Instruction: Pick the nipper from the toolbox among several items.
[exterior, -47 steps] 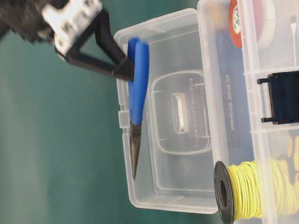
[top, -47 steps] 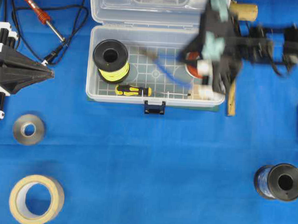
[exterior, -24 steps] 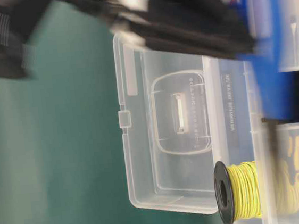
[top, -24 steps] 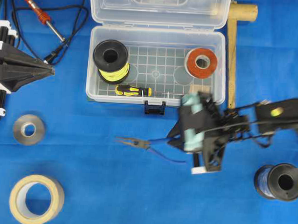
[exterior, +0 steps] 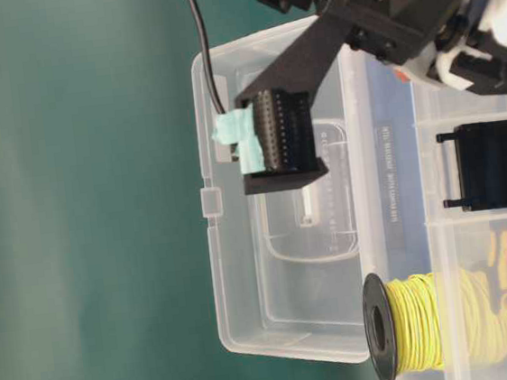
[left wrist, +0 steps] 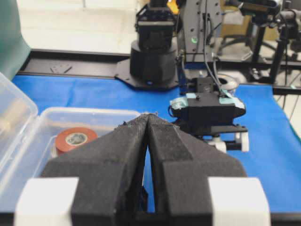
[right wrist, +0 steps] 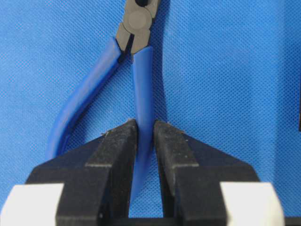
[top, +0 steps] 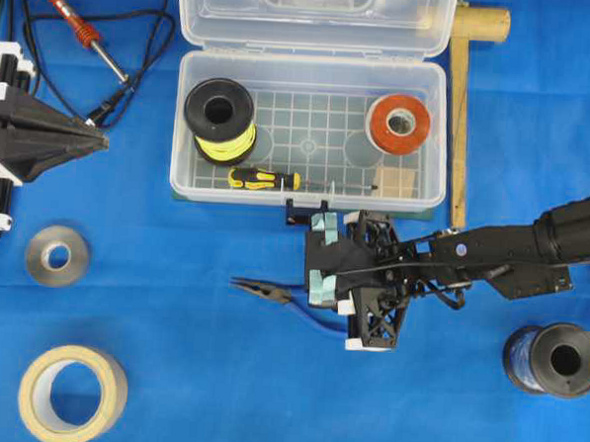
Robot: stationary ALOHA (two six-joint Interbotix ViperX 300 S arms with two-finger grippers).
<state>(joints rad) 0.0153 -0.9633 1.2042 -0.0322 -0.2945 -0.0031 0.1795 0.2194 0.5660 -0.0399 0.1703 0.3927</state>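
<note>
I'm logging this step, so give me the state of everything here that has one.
toolbox: lid open
nipper: out of the box, over the blue cloth, handles spread
right gripper: shut on one nipper handle
left gripper: shut, holding nothing

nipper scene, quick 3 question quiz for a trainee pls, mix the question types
1. True or false: the nipper lies inside the toolbox.
2. How many of the nipper's blue handles sit between the right gripper jaws? A) none B) one C) both
3. Fill in: in the overhead view, the item in the toolbox nearest its dark front latch is the ____.

Key:
1. False; it is out on the blue cloth in front of the box.
2. B; the other handle curves away outside the jaws.
3. Screwdriver.
</note>
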